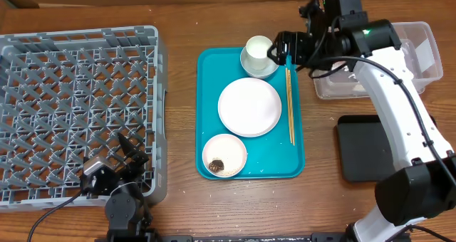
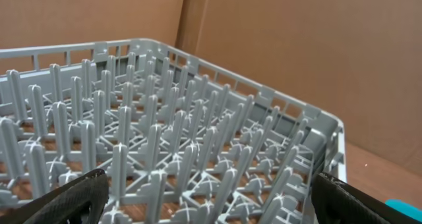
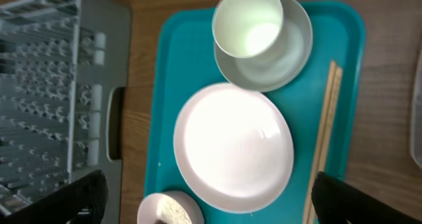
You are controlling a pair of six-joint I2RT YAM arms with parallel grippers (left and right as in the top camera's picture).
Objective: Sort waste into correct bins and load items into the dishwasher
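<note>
While the right gripper (image 1: 279, 51) hangs over the far right corner of the teal plastic tray (image 1: 210, 92), its fingers (image 3: 72, 197) stand wide apart and hold nothing. On the tray a white round cup (image 3: 249, 20) stands in a pale green shallow dish (image 3: 293, 49). Nearer lies a large white plate (image 1: 249, 107), then a small white bowl with brown scraps (image 1: 224, 155). A pair of wooden chopsticks (image 1: 290, 103) lies along the tray's right side. The left gripper (image 1: 134, 151) is at the near right corner of the grey plastic dish rack (image 1: 71, 92), also spread wide and empty. Right of the tray are a clear plastic bin (image 1: 420, 46) and a black flat bin (image 1: 363, 146).
</note>
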